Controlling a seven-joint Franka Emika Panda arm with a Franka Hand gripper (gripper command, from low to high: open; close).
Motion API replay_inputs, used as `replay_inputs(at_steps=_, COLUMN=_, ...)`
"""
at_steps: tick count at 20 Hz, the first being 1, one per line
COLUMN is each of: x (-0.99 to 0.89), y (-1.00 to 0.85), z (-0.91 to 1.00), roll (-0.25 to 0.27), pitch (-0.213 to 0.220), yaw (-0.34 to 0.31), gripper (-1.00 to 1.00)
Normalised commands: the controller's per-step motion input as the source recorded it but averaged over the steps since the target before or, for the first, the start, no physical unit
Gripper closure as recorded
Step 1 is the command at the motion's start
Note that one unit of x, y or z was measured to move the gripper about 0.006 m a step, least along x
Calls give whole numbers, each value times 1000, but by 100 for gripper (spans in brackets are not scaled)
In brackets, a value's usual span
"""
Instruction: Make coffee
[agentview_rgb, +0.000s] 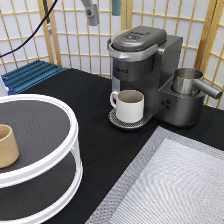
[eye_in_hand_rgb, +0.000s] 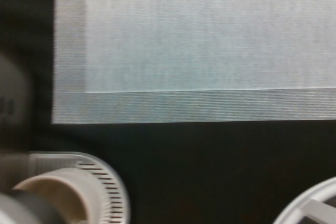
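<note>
The grey coffee machine (agentview_rgb: 145, 65) stands at the back of the black table with its lid down. A white handled mug (agentview_rgb: 129, 105) sits on the machine's drip tray (agentview_rgb: 116, 120), empty as far as I can see. My gripper (agentview_rgb: 104, 10) hangs at the exterior view's top edge, above and slightly left of the machine, open with nothing between its fingers (agentview_rgb: 91, 13). The coffee is out of view. The wrist view looks down on the mug (eye_in_hand_rgb: 64, 192) and the grille of the drip tray (eye_in_hand_rgb: 105, 175).
A metal jug (agentview_rgb: 189, 80) sits on the machine's right side. At the exterior view's left, a white two-tier round rack (agentview_rgb: 55, 160) holds a tan handleless cup (agentview_rgb: 7, 146). A grey woven mat (agentview_rgb: 175, 185) covers the bottom right, with a blue ridged mat (agentview_rgb: 30, 75) at the far left.
</note>
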Motion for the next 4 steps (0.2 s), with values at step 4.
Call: replay_inputs(at_steps=4, x=0, y=0, z=0, roll=0, pitch=0, yaw=0, gripper=-100)
